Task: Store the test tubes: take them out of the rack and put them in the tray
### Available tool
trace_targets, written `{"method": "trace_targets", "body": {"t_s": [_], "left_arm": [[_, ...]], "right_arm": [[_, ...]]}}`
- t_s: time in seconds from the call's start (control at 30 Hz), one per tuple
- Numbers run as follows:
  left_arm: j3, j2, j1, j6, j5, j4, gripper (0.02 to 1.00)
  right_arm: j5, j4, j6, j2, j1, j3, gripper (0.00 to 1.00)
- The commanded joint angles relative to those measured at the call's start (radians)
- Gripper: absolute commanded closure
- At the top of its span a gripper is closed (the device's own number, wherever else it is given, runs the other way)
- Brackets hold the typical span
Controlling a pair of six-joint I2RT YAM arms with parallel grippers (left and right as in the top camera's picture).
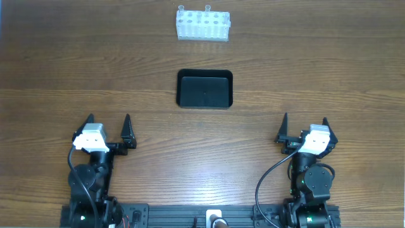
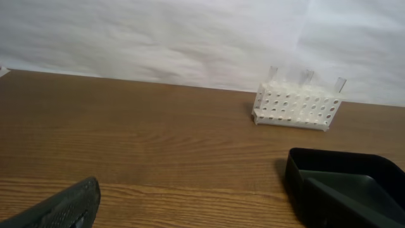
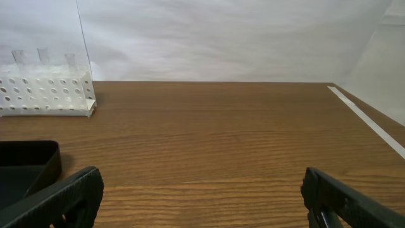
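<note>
Tubes (image 1: 181,9) are standing in the rack (image 1: 203,26) at top centre, with the tray (image 1: 179,88) lying mid-frame. Left claw (image 1: 108,120) and right claw (image 1: 305,120) are gaping wide, lower frame. Tubes are looking light, slick and brittle, so their exposed tops are wanting a gentle pinch.

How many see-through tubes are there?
3. All stand in the white rack: one tube at one end, one near the middle, one at the other end. The black tray holds none. Another clear tube could be hidden.
</note>
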Motion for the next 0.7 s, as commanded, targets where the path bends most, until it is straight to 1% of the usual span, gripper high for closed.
{"method": "trace_targets", "body": {"t_s": [0.03,0.6,0.7], "left_arm": [[-0.005,-0.008,0.006,0.014,0.01,-0.002,0.018],[-0.005,-0.008,0.006,0.014,0.006,-0.002,0.018],[-0.005,-0.003,-0.02,0.007,0.001,0.066,0.02]], "right_arm": [[0.017,0.002,0.002,-0.008,0.004,-0.008,0.009],[0.017,0.002,0.002,-0.008,0.004,-0.008,0.007],[0.017,0.002,0.002,-0.008,0.004,-0.008,0.009]]}}
